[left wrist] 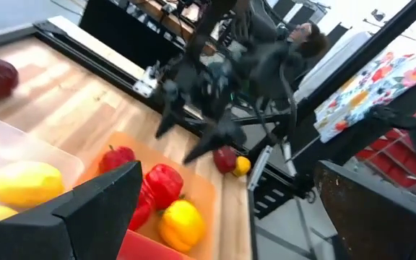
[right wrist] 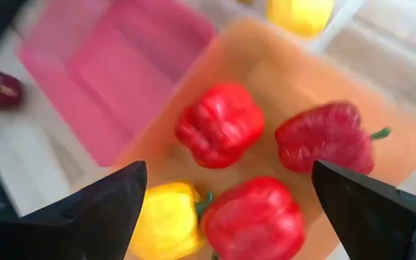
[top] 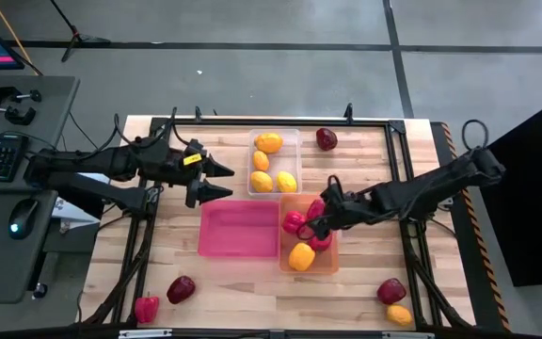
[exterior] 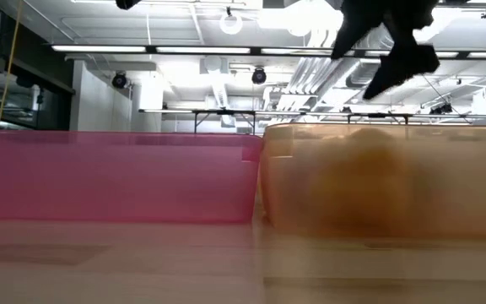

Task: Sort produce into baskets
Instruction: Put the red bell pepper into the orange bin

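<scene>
My right gripper (top: 320,218) hangs wide open and empty over the orange bin (top: 330,265) mid-table, peppers (right wrist: 220,123) inside. I'd lift straight up before chasing the maroon piece (top: 390,290) near the front right corner.

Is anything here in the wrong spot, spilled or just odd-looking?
Nothing is spilled or broken. The pink bin holds nothing, and pieces are loose on the table: a maroon one at the far edge, others at the near corners. Both grippers are open.
</scene>
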Controlling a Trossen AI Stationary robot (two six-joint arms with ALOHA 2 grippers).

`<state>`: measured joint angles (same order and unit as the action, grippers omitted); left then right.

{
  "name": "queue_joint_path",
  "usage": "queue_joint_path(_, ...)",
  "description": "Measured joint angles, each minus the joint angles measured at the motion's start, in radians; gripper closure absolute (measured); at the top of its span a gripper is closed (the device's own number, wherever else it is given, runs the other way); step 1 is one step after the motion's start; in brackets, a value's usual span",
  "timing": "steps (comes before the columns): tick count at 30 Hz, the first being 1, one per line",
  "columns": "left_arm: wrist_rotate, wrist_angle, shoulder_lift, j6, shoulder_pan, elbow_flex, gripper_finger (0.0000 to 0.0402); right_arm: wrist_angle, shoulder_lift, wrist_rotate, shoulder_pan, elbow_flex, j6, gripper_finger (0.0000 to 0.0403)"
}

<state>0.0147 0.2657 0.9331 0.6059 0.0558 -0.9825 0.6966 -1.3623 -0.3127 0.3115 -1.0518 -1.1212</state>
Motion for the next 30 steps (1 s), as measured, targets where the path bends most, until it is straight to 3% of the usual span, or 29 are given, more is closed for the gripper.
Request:
queue_joint_path(5, 0.001, -0.002, 0.021, 0.042, 0.046, 0.000, 0.0006, 0.026, 0.094, -0.111, -0.002, -0.001, 0.008, 0.0022)
queue_joint_path(9, 0.031, 0.051, 0.052, 0.116, 0.103, -0.001, 0.0006, 0.025, 0.130, -0.126, -0.002, -0.001, 0.088, 0.0022)
queue_joint_path(14, 0.163, 0.342, 0.130, 0.339, 0.248, -0.002, 0.0006, 0.020, 0.132, -0.125, -0.002, 0.000, 0.157, 0.0022)
queue_joint_path(21, 0.379, 0.814, 0.294, 0.764, 0.569, -0.002, 0.0006, 0.025, 0.131, -0.186, -0.004, 0.020, 0.156, 0.0022)
queue_joint_path(24, 0.434, 0.817, 0.366, 0.930, 0.698, -0.002, 0.0006, 0.027, 0.124, -0.208, -0.004, 0.021, 0.170, 0.0022)
queue_joint_path(27, 0.484, 0.711, 0.443, 1.086, 0.785, -0.002, 0.0006, 0.023, 0.120, -0.215, -0.006, 0.021, 0.187, 0.0022)
queue_joint_path(30, 0.561, 0.627, 0.520, 1.146, 0.837, -0.002, 0.0006, 0.025, 0.117, -0.220, -0.011, 0.021, 0.188, 0.0022)
